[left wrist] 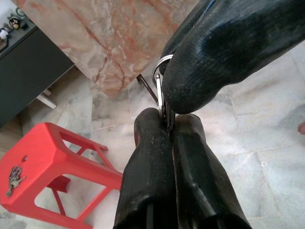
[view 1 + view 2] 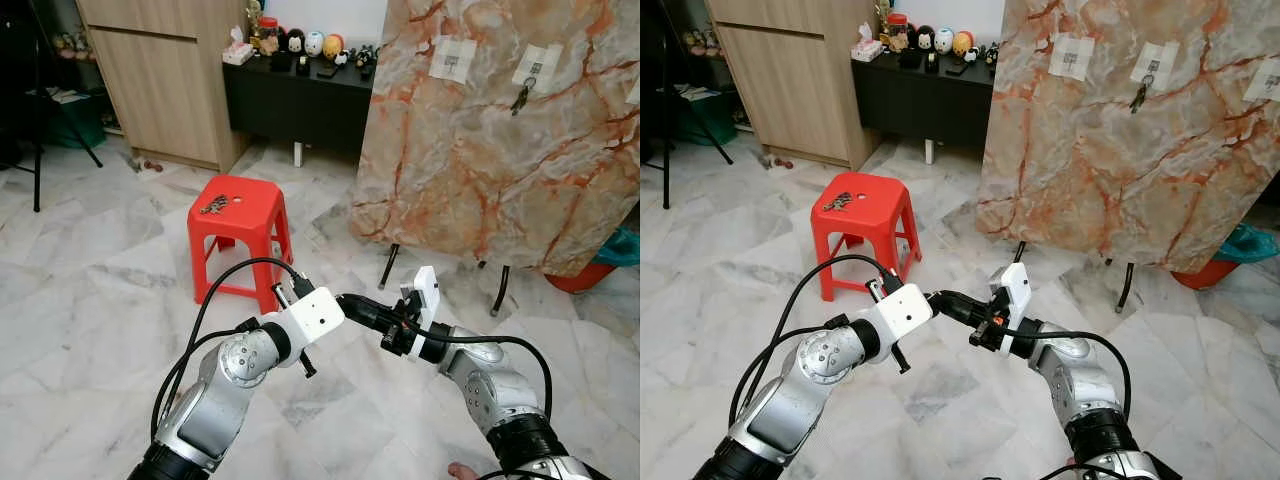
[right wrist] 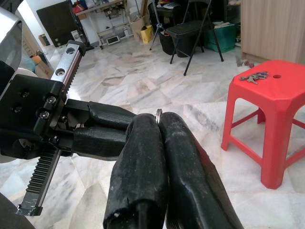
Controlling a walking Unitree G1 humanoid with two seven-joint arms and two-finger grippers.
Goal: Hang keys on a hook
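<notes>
At lower centre of the head views, the left gripper (image 2: 324,313) and right gripper (image 2: 378,316) meet tip to tip — both are pinched closed on one key ring (image 1: 159,78), passed between them above the marble floor (image 2: 90,270). A second bunch of keys (image 2: 214,205) lies on the red stool (image 2: 255,215), left of centre. Another set (image 2: 520,97) hangs on the marble board (image 2: 480,170), upper right.
</notes>
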